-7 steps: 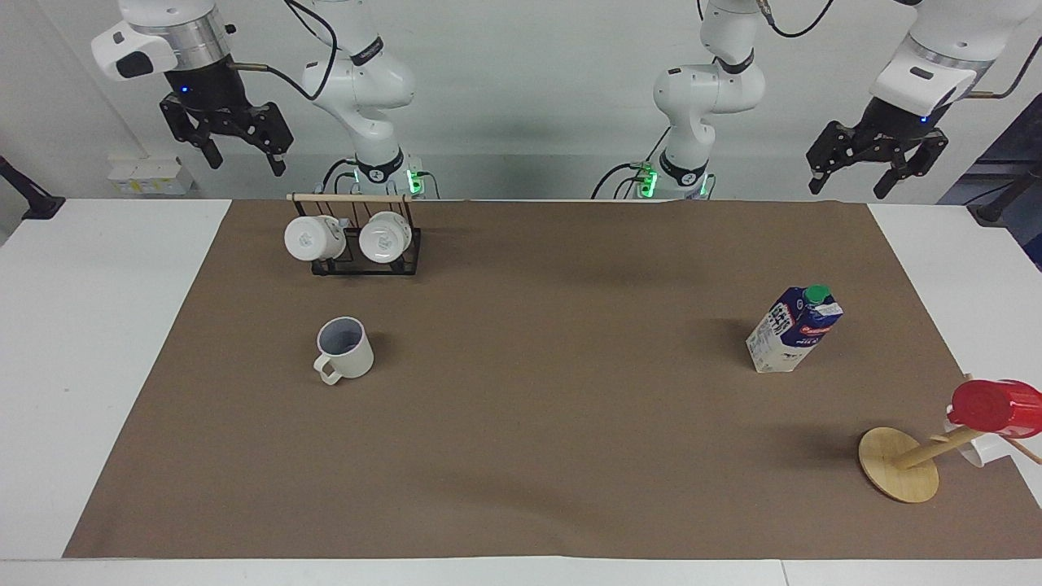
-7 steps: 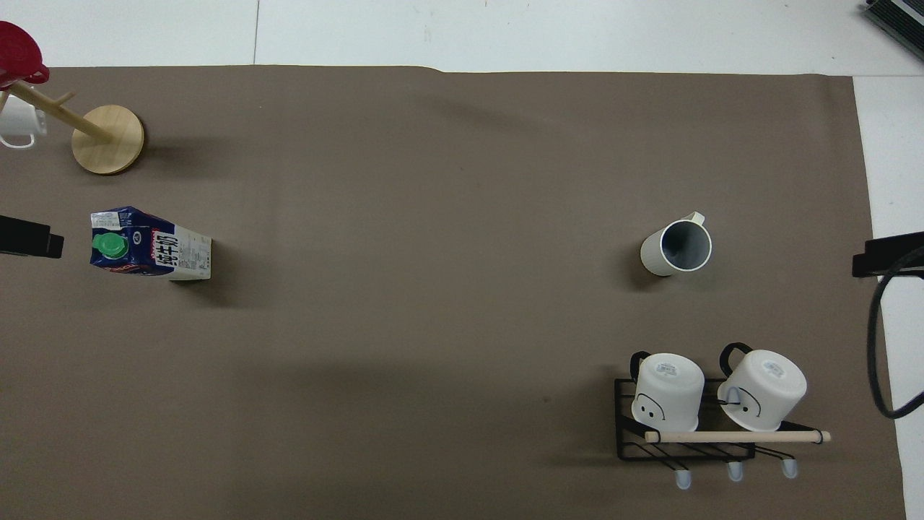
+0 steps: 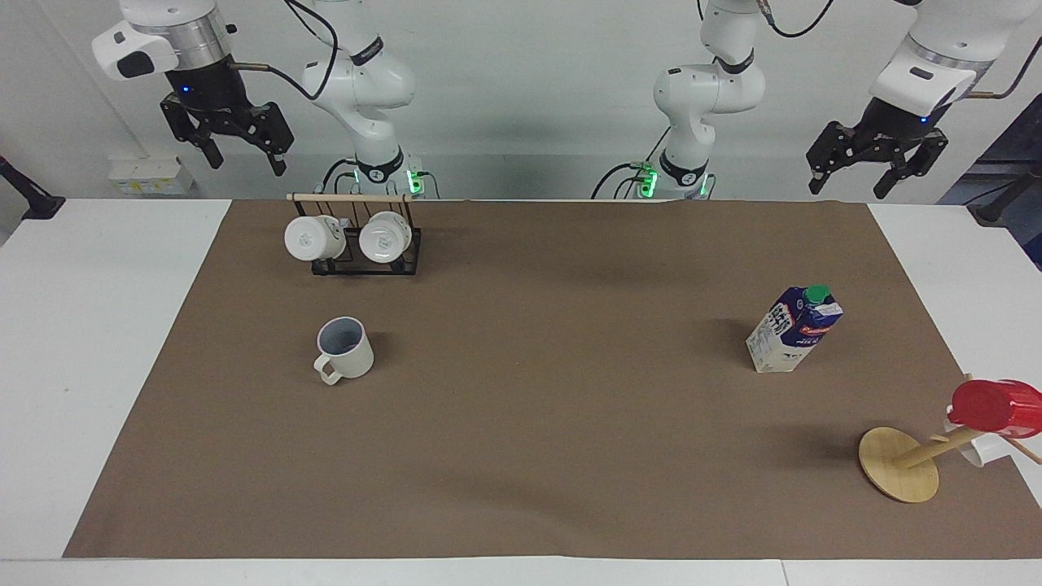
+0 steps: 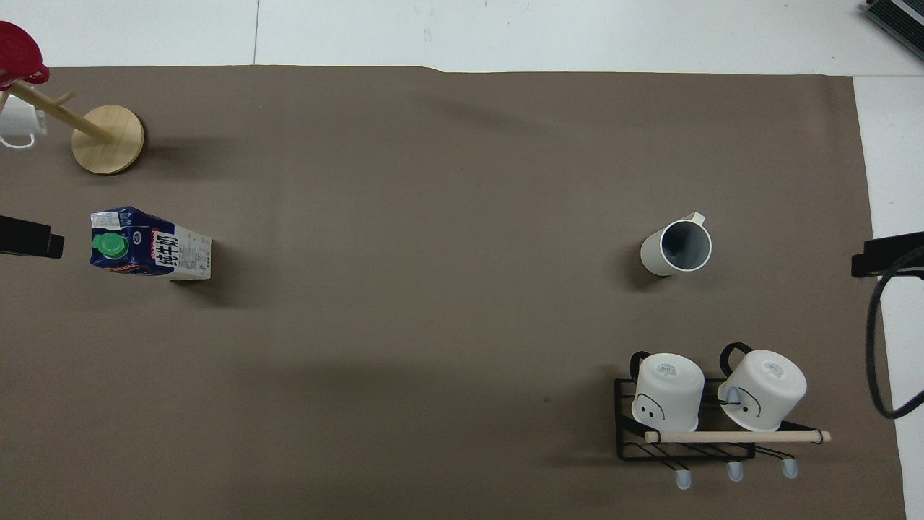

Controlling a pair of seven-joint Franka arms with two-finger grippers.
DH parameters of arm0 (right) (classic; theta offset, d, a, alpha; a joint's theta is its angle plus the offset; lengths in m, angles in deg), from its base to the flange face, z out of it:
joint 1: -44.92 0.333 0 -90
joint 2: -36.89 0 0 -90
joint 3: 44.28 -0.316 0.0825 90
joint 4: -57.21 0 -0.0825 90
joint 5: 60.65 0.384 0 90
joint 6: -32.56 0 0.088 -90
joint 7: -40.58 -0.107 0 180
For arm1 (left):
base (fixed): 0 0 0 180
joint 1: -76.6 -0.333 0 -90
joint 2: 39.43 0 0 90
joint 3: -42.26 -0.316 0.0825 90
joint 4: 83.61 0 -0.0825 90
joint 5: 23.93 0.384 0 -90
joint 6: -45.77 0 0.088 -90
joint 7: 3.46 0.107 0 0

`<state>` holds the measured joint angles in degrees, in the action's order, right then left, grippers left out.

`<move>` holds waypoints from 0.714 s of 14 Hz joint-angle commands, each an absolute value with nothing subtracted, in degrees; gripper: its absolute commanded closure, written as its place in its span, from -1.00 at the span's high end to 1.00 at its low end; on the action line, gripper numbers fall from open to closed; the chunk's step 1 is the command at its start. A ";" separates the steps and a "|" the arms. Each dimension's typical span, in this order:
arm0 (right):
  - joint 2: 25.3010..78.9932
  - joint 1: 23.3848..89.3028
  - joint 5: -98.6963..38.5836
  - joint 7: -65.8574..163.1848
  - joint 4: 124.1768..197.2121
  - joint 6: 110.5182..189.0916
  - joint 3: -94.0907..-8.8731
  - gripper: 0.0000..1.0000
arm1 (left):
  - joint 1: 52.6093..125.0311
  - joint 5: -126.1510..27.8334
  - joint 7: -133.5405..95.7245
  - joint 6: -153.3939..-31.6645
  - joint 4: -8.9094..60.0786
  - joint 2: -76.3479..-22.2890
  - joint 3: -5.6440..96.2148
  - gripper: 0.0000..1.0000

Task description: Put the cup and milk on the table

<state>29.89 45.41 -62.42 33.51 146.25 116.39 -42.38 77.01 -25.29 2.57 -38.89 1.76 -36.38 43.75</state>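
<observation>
Cream-white glaze, or something like it, is seen on the cup (image 3: 345, 348), which stands upright on the brown sheet of the table (image 3: 521, 423), toward the right arm's end and farther from the robots than the black rack (image 3: 366, 244) with its two white mugs. Its loop handle is turned away from the robots. It is judged stiff, fairly light, smooth enough to slip and breakable if dropped; a hold across the rim wall, one finger inside and one outside, is thought safer than one on the handle.

The milk (image 3: 792, 330) stands upright toward the left arm's end of the table, nearer to the robots than the wooden stand (image 3: 899, 464) bearing the red cup (image 3: 995, 407). Its carton walls are judged soft enough to dent and its weight cannot be told, so a moderate squeeze across the flat sides, below the gable, is advised.

The right gripper (image 3: 236, 150) and the left gripper (image 3: 867, 167) are held high with fingers spread wide and nothing between them. Both things already rest on the table.
</observation>
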 commanded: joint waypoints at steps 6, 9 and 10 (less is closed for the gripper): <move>28.37 45.27 -61.97 35.39 147.12 115.97 -42.52 1.00 | 76.60 -24.81 1.99 -39.05 3.31 -34.86 43.93 1.00; 28.28 45.18 -61.96 35.30 147.38 116.05 -42.52 1.00 | 76.60 -24.90 1.90 -38.96 3.40 -34.86 43.93 1.00; 28.28 45.10 -61.96 35.30 147.38 116.23 -42.52 1.00 | 76.60 -24.81 1.90 -38.87 3.40 -34.86 43.93 1.00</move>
<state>29.44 45.46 -62.39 33.51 146.26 116.34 -42.52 77.01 -25.29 2.54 -38.89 1.76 -36.33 43.70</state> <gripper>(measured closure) 0.000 0.000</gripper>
